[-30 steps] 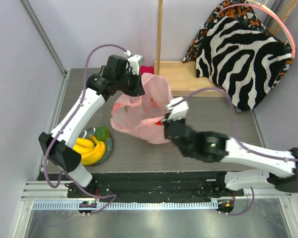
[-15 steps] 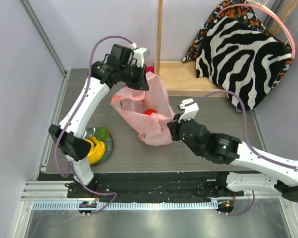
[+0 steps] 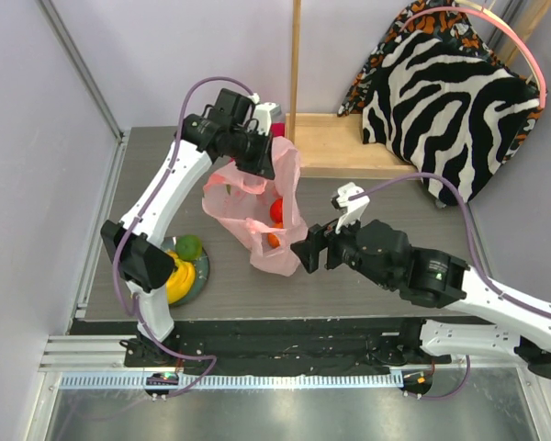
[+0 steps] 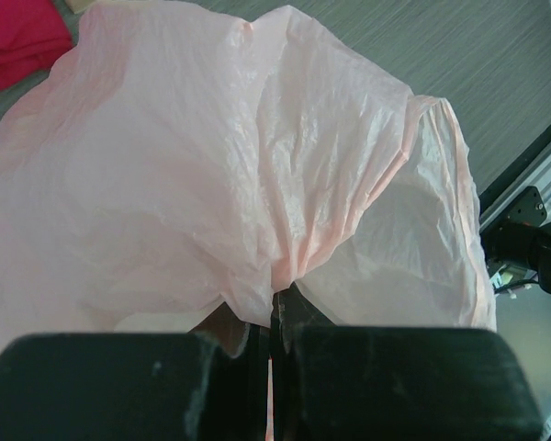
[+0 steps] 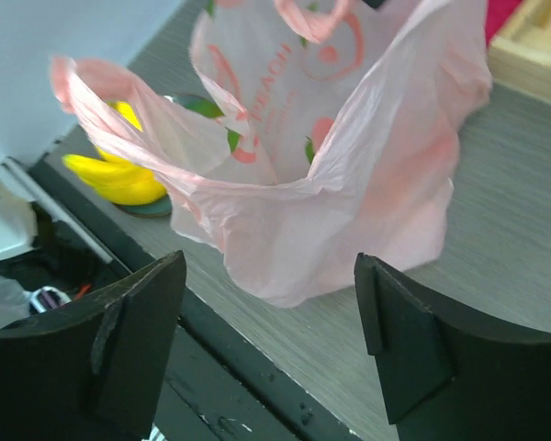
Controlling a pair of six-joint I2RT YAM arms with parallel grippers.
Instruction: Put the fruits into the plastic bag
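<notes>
Leftmost, the grey-blue plate (image 3: 205, 266) on the counter (image 3: 230, 287) carries the bananas (image 3: 181, 278) and the green fruit (image 3: 189, 246). Both are outside the bag, so I judge that part undone. Bananas are smooth, curved and yellow; the green fruit is small, round and glossy.

Next, the left claw (image 4: 274, 322) is pinched tight on a gathered fold of the plastic bag (image 3: 257, 197) near its top, arm raised. Likely that hangs the bag upright with the mouth up. Bag is thin, translucent pink film, crinkly, with darker prints; one loop handle flops left and the bottom rests on the counter. The red fruit (image 3: 276, 210) and orange fruit (image 3: 273, 240) show through the bag's openings, red above orange. A magenta cloth (image 4: 18, 37) lies behind.

Rightmost, the right claw (image 3: 305, 254) is spread wide and empty, just beside the bag's lower right. I cannot tell if it touches. It seems free to fetch the next fruit.
</notes>
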